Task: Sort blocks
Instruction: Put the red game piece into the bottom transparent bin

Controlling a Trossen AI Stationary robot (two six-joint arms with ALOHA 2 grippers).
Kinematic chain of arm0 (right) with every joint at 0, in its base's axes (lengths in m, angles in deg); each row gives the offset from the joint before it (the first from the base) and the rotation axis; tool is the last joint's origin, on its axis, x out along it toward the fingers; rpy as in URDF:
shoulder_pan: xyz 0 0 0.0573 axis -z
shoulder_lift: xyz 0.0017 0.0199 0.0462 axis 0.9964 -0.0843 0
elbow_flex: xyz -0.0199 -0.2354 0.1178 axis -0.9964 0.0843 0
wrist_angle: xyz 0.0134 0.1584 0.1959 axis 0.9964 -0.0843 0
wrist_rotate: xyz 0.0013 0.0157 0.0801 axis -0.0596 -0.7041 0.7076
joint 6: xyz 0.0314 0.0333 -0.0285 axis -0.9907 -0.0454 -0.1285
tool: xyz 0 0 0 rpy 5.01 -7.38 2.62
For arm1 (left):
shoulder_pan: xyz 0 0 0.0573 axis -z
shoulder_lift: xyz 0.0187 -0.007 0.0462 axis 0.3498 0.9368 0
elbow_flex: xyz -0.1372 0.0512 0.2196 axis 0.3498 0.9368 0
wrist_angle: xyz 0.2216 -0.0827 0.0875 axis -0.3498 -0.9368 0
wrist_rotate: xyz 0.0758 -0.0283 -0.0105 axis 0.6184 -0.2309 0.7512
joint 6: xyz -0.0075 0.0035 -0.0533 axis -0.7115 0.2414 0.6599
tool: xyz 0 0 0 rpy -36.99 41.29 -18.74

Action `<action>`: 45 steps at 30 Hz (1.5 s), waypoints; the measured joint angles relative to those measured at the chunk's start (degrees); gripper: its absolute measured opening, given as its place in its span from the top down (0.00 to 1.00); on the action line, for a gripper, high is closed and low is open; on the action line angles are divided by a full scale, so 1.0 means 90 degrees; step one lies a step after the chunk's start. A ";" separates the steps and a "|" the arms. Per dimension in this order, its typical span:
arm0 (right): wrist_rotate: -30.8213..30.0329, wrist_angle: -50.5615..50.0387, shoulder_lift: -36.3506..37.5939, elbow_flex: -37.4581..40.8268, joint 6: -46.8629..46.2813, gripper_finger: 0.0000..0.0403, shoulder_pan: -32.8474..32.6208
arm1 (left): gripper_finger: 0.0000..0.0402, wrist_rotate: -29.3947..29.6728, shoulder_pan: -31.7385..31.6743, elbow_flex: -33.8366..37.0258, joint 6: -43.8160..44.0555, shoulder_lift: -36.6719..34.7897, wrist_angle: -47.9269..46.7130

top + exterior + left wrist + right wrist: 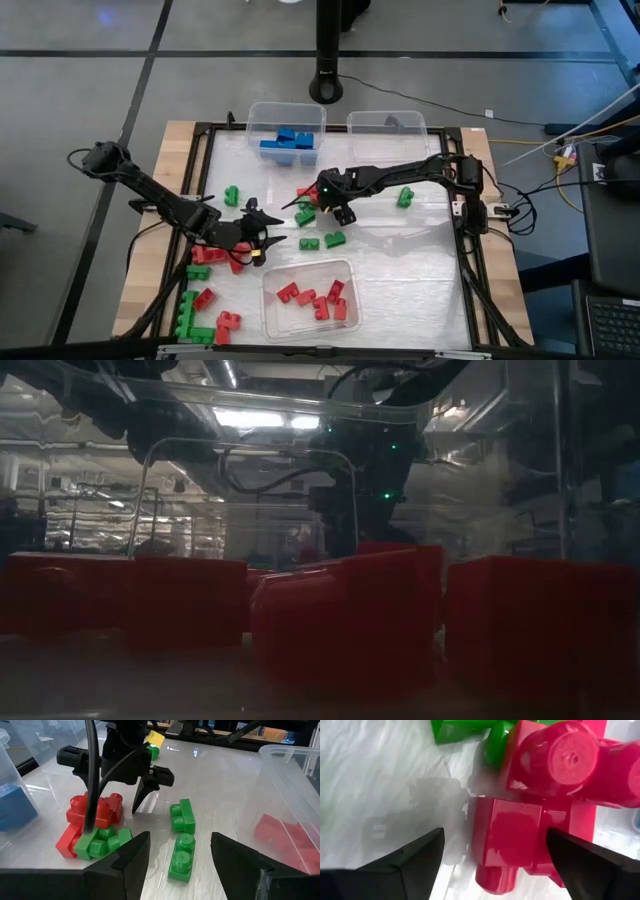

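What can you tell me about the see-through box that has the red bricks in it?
The clear bin is a shallow rectangular tub of transparent plastic with rounded corners and a raised rim. It sits flat and open-topped on the table's near edge, about at the middle. Inside, several small red blocks lie loosely scattered on its floor. Neither gripper touches it, and the loose green blocks lie just outside it.

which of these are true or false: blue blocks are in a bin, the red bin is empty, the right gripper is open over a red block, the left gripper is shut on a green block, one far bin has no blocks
1. Blue blocks lie in a far bin. True.
2. The near bin is empty. False: red blocks lie in it.
3. The right gripper is open around a red block. True.
4. The left gripper is shut on a green block. False: it is open and holds nothing.
5. The other far bin holds no blocks. True.
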 joint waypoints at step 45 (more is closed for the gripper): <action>0.0047 -0.0745 0.2104 0.0019 -0.0521 0.63 -0.0475 | 0.51 0.0000 0.0007 -0.0002 0.0024 0.0002 0.0013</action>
